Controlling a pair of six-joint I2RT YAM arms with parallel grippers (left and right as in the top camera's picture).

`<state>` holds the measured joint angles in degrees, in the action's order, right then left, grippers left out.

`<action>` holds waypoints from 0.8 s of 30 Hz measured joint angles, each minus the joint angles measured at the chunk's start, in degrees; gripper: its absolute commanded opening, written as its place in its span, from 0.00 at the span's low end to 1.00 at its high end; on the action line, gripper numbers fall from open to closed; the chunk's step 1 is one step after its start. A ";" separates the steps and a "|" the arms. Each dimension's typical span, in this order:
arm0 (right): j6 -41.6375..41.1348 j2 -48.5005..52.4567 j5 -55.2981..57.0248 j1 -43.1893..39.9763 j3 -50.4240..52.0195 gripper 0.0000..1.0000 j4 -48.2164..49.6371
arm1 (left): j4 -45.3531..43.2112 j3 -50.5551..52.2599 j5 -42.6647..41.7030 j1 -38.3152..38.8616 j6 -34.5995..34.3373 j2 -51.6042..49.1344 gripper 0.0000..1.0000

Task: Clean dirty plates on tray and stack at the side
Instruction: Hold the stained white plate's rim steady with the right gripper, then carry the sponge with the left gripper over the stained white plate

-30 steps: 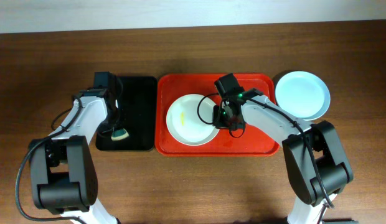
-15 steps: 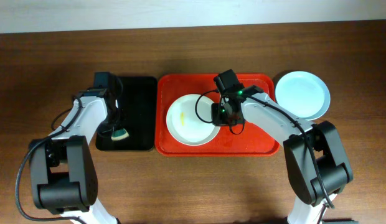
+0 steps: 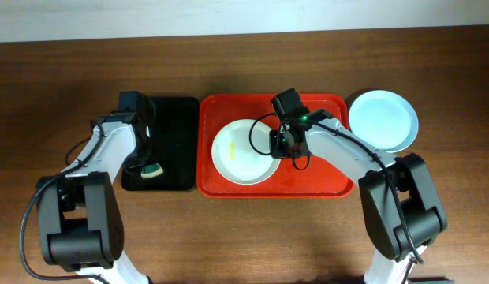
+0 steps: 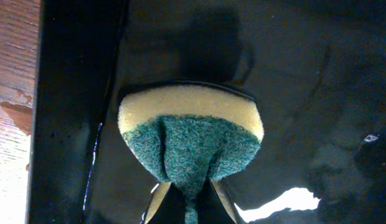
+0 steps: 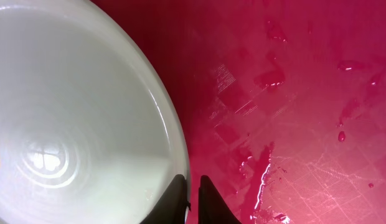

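A pale whitish plate [image 3: 243, 151] with a yellow smear lies on the red-orange tray [image 3: 327, 183]. My right gripper [image 3: 281, 147] is at the plate's right rim. In the right wrist view its fingers [image 5: 192, 193] are shut on the plate's rim [image 5: 87, 124], one inside and one outside, above the wet tray floor [image 5: 305, 93]. A light blue plate [image 3: 382, 120] sits on the table right of the tray. My left gripper [image 3: 148, 163] is shut on a yellow and green sponge [image 4: 190, 134] over the black tray [image 3: 175, 118]. I see no mint green plate.
The black tray [image 4: 305, 93] is wet and lies just left of the red tray. The sponge [image 3: 154, 170] hangs near its front left corner. The wooden table [image 3: 244, 237] extends in front of both trays.
My right gripper has shifted slightly forward against the plate's right rim. The left arm and sponge have not moved.
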<state>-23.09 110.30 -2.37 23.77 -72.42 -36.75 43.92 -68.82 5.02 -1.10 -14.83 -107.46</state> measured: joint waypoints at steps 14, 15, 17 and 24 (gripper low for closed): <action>-0.02 0.00 -0.22 0.00 0.22 0.12 -0.55 | -0.02 0.00 0.00 0.00 0.00 0.00 0.02; 0.00 0.00 -0.24 0.00 0.28 0.12 -0.61 | -0.02 0.00 0.00 0.00 0.00 0.00 0.01; 0.02 0.00 -0.24 0.00 0.33 0.12 -0.68 | 0.00 0.00 0.00 0.00 0.00 0.00 0.01; 0.00 0.00 0.04 0.00 0.33 0.12 -0.66 | -0.02 0.00 0.00 0.00 0.00 0.00 0.02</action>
<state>-23.09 110.30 -2.33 23.77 -72.10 -37.41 43.90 -68.82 5.02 -1.10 -14.83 -107.46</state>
